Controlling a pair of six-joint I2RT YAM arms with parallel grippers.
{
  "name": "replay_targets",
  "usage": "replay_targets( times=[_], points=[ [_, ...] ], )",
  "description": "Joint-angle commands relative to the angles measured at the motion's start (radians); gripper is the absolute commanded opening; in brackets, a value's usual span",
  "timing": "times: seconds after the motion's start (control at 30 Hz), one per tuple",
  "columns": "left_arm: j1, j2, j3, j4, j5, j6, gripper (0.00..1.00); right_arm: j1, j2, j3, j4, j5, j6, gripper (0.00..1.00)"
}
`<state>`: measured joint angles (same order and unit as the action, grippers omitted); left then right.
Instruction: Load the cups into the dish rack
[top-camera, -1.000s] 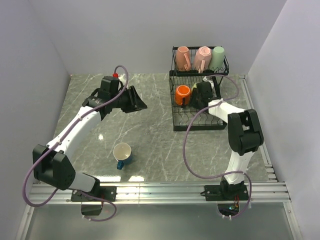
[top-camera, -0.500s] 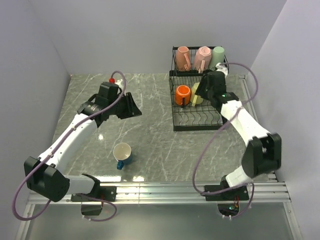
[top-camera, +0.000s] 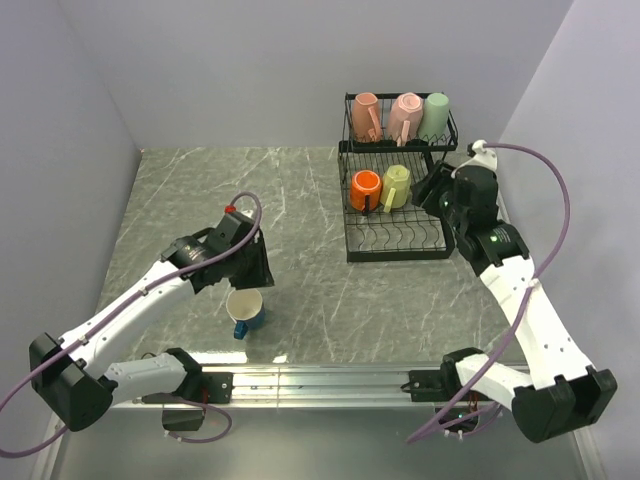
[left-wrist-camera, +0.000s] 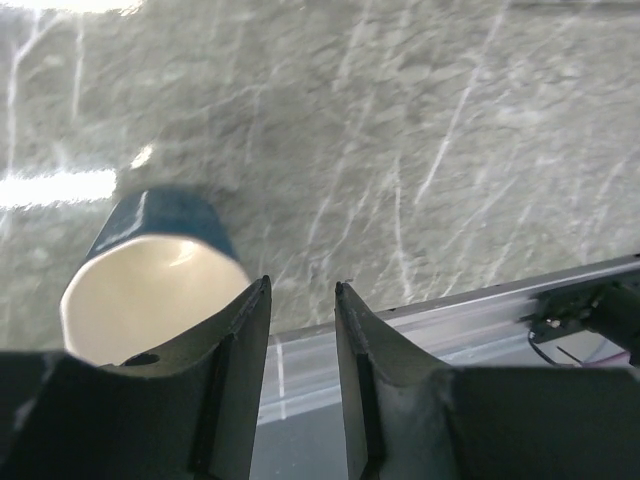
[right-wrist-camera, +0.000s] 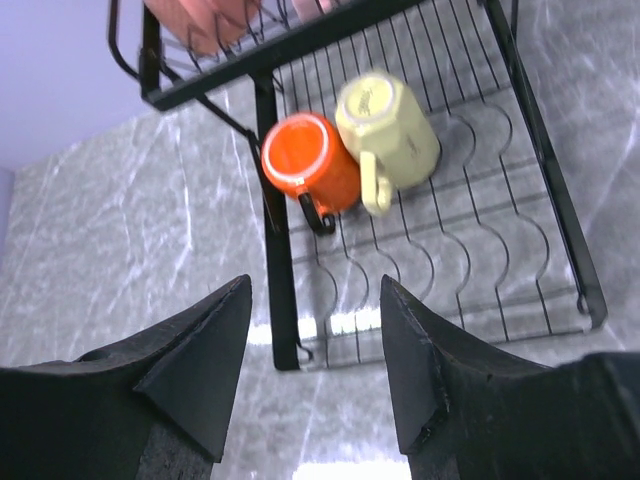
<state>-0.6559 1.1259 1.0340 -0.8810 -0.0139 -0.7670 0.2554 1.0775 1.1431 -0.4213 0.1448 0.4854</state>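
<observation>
Dish rack (top-camera: 395, 243) with five cups (top-camera: 397, 186) inside

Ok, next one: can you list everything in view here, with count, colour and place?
pink mugs: two, pink, rack's upper basket, left and middle
pale green mug: one, upper basket, right end
orange mug: one, lower shelf, beside the yellow one
pale yellow mug: one, lower shelf
blue mug: one, pale inside, upright on the table
dish rack: one, black wire, far right of the table
table: one, grey marble
left fingers: slightly apart, empty, over the blue mug
right fingers: wide apart, empty, by the rack
</observation>
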Motion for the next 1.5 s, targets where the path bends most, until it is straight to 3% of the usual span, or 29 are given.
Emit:
replay_targets(
  times=[0.0,0.3,0.9,0.93,1.1,1.47],
  points=[
    [-0.019,-0.029,0.0,-0.062,-0.09,-0.054,0.38,0.005,-0.05,-0.037,-0.037,-0.013,0.016,0.62],
    [-0.033,-0.023,-0.023,-0.121,-0.124,-0.092,0.38,0.005,-0.074,-0.055,-0.065,-0.008,0.013,0.62],
    [-0.114,0.097,-0.121,0.025,-0.095,-0.12,0.34,0.005,-0.106,-0.105,-0.077,-0.001,-0.011,0.61],
    [-0.119,0.113,-0.123,0.027,-0.097,-0.12,0.34,0.005,-0.108,-0.106,-0.076,-0.001,-0.013,0.61],
    [-0.126,0.138,-0.112,0.027,-0.095,-0.117,0.02,0.007,-0.113,-0.108,-0.074,0.001,-0.016,0.61],
    [-0.125,0.166,0.09,-0.07,-0.146,-0.051,0.0,0.004,-0.123,-0.095,-0.076,-0.008,-0.019,0.61]
  ],
)
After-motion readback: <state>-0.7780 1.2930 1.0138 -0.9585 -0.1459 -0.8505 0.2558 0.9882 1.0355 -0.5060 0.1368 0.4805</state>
